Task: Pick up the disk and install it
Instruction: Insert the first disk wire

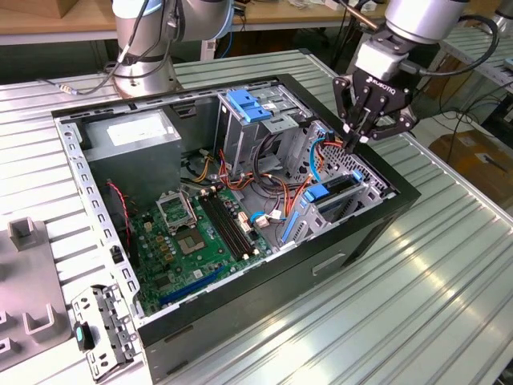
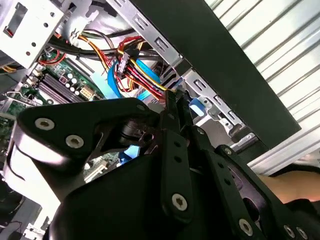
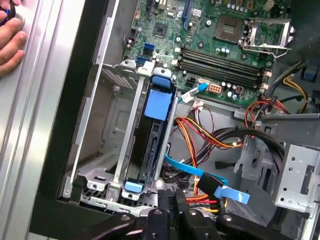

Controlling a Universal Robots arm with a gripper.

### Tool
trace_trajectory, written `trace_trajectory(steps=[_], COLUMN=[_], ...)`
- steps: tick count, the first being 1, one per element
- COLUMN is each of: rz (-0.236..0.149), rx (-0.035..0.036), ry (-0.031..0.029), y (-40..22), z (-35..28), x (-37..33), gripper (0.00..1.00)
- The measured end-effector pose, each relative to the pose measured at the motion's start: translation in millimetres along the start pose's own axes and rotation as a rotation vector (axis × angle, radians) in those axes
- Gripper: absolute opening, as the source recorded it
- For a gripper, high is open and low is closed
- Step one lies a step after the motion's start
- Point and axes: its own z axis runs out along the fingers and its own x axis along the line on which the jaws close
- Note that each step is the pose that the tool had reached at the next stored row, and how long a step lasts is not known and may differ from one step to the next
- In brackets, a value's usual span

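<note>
- The claw (image 1: 352,143) hung just above the drive cage (image 1: 365,171), fingers seemingly together, holding something thin.
- The disk (image 3: 150,142) stood on edge inside that cage.

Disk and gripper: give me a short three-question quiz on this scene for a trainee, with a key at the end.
1. True or false: the disk stands in the drive cage inside the computer case.
2. The gripper is: A) shut on the disk; B) shut on something else; C) wide open.
3. Fill in: in the first wrist view, over the table beside the case, there is a person's ___.
Key: 1 true; 2 B; 3 hand.
</note>
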Motion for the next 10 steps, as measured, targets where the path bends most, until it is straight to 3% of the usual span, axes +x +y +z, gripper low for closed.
trace_trajectory(steps=[2, 4, 10], rz=[0.064, 0.101, 0.116], rx=[-0.0017, -0.0025, -0.0029], ry=[-0.0003, -0.0009, -0.0007], y=[0.0, 0.0, 1.7], z=[0.9, 2.0, 4.4], x=[0.0, -0.1, 0.6], gripper=[0.17, 0.17, 0.17])
